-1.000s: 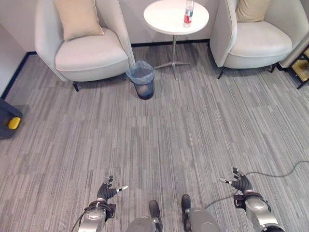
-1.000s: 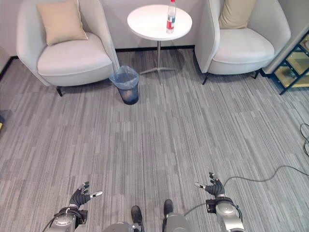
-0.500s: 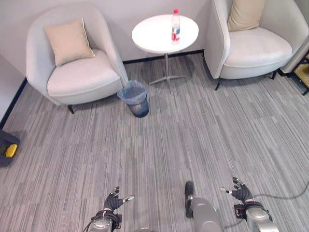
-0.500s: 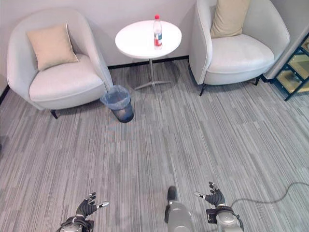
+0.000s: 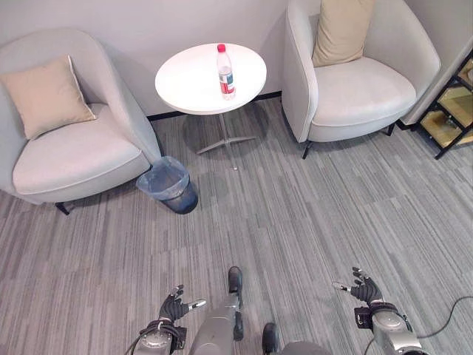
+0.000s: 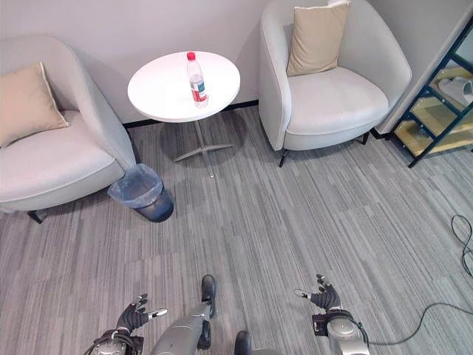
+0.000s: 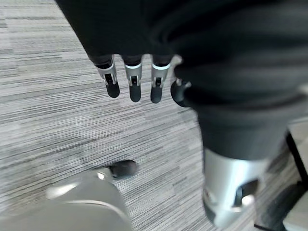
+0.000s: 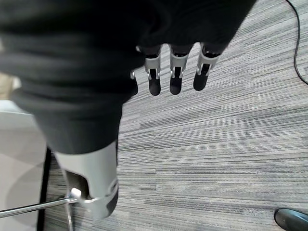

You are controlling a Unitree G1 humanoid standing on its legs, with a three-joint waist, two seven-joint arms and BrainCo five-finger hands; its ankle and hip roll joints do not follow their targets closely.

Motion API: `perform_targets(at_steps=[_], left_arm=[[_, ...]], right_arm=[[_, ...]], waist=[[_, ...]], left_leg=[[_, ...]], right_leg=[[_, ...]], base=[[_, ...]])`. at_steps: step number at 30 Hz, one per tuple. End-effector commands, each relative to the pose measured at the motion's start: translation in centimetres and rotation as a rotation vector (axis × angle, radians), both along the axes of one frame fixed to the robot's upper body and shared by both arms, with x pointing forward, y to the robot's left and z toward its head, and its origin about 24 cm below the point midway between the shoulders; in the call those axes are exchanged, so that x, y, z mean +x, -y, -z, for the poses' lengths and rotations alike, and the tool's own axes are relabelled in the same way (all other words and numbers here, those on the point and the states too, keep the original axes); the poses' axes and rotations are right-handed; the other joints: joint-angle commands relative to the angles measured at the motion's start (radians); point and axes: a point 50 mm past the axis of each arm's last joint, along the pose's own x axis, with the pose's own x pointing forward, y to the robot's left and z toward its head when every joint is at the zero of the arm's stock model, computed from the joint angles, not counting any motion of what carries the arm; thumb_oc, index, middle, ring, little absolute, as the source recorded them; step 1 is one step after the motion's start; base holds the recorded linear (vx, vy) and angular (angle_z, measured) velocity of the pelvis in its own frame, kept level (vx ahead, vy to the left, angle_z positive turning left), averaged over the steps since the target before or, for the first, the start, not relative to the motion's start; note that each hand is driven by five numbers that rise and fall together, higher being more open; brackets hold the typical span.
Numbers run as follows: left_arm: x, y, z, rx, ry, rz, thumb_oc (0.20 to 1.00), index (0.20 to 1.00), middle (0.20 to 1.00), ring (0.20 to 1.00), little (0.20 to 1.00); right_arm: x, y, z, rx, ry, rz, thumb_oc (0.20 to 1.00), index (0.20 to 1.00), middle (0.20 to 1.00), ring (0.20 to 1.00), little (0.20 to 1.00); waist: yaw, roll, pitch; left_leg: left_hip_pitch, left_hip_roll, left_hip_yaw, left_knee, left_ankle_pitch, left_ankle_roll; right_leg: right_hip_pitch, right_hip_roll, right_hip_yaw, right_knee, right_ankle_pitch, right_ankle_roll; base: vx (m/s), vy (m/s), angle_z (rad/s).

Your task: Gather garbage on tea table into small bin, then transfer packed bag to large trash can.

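Bottle (image 5: 225, 72) upright on tea table (image 5: 185, 81)

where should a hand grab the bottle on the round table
Probably around the body, at or just below the label, coming in from the side nearest the robot. The bottle stands upright toward the front right of the table, slim and round, so fingers can wrap it. Armchairs flank the table, leaving the front approach open. Both the left hand and right hand are open, low and far from it.

- grey armchair (image 5: 66, 148) with beige cushion (image 5: 46, 96) at 10 o'clock
- second armchair (image 5: 355, 81) with cushion (image 5: 341, 29) at 1 o'clock
- dark metal shelf (image 6: 436, 111) at 3 o'clock
- grey striped carpet (image 5: 295, 222)
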Motion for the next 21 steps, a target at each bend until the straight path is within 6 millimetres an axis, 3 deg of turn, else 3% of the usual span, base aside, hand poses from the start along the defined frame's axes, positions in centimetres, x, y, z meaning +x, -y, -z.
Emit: perform_targets(at_steps=[1, 3, 6, 7, 8, 13, 15, 19, 21], left_arm=[[0.6, -0.9, -0.8, 0.022, 0.057, -0.006, 1.000, 1.000, 1.000, 1.000, 1.000], [0.0, -1.1, -0.6, 0.020, 0.043, -0.025, 1.000, 1.000, 1.000, 1.000, 1.000], [0.4, -1.4, -0.9, 0.020, 0.062, -0.039, 1.000, 1.000, 1.000, 1.000, 1.000], [0.7, -1.7, -1.1, 0.031, 0.070, -0.042, 1.000, 1.000, 1.000, 1.000, 1.000], [1.0, -1.7, -1.2, 0.033, 0.079, -0.046, 1.000, 1.000, 1.000, 1.000, 1.000], [1.4, -1.5, -1.4, 0.030, 0.093, -0.044, 1.000, 1.000, 1.000, 1.000, 1.000], [1.6, -1.4, -1.2, 0.026, 0.084, -0.043, 1.000, 1.000, 1.000, 1.000, 1.000], [1.6, -1.3, -1.1, 0.027, 0.074, -0.036, 1.000, 1.000, 1.000, 1.000, 1.000], [1.5, -1.2, -1.0, 0.028, 0.069, -0.020, 1.000, 1.000, 1.000, 1.000, 1.000]], right_arm=[[0.5, 0.3, -1.3, -0.006, 0.088, 0.002, 1.000, 1.000, 1.000, 1.000, 1.000], [0.5, -0.2, -1.1, -0.002, 0.080, -0.020, 1.000, 1.000, 1.000, 1.000, 1.000], [1.4, -0.9, -1.6, -0.004, 0.111, -0.064, 1.000, 1.000, 1.000, 1.000, 1.000], [2.0, -1.3, -2.0, 0.001, 0.136, -0.081, 1.000, 1.000, 1.000, 1.000, 1.000], [2.3, -1.6, -2.3, 0.005, 0.150, -0.092, 1.000, 1.000, 1.000, 1.000, 1.000], [2.6, -1.4, -2.5, 0.003, 0.155, -0.104, 1.000, 1.000, 1.000, 1.000, 1.000], [2.6, -1.4, -2.4, 0.006, 0.146, -0.098, 1.000, 1.000, 1.000, 1.000, 1.000], [2.4, -0.9, -2.5, -0.004, 0.143, -0.089, 1.000, 1.000, 1.000, 1.000, 1.000], [2.1, -0.7, -2.4, -0.005, 0.139, -0.084, 1.000, 1.000, 1.000, 1.000, 1.000]], waist=[[0.039, 0.013, -0.028], [0.052, -0.012, -0.041], [0.055, -0.025, -0.037], [0.048, -0.013, -0.030], [0.041, -0.007, -0.022], [0.016, 0.021, -0.010], [-0.012, 0.017, 0.007], [-0.044, 0.011, 0.020], [-0.050, 0.007, 0.015]], left_leg=[[0.046, 0.048, 0.049, 0.090, 0.023, 0.007], [0.056, 0.023, 0.056, 0.127, -0.007, 0.029], [0.096, 0.001, 0.067, 0.146, -0.069, 0.074], [0.131, 0.000, 0.061, 0.152, -0.107, 0.091], [0.165, -0.005, 0.048, 0.146, -0.126, 0.096], [0.236, -0.005, 0.007, 0.126, -0.166, 0.096], [0.292, -0.024, -0.026, 0.118, -0.194, 0.086], [0.362, -0.043, -0.074, 0.118, -0.235, 0.066], [0.380, -0.052, -0.093, 0.128, -0.260, 0.063]], right_leg=[[-0.024, -0.076, 0.045, 0.156, -0.124, 0.127], [-0.030, -0.115, 0.040, 0.230, -0.093, 0.168], [-0.140, -0.172, 0.047, 0.463, 0.051, 0.247], [-0.209, -0.188, 0.040, 0.537, 0.073, 0.244], [-0.253, -0.194, 0.029, 0.542, 0.053, 0.230], [-0.351, -0.183, -0.024, 0.446, -0.022, 0.189], [-0.424, -0.171, -0.018, 0.316, 0.022, 0.192], [-0.467, -0.169, -0.003, 0.192, 0.092, 0.212], [-0.450, -0.172, 0.009, 0.178, 0.096, 0.210]], base=[[0.54, 0.096, -0.30], [0.56, 0.136, -0.41], [0.35, 0.129, -0.28], [0.40, 0.119, -0.14], [0.30, 0.088, 0.07], [0.28, 0.003, 0.39], [0.31, -0.089, 0.26], [0.35, -0.147, 0.44], [0.29, -0.138, 0.63]])
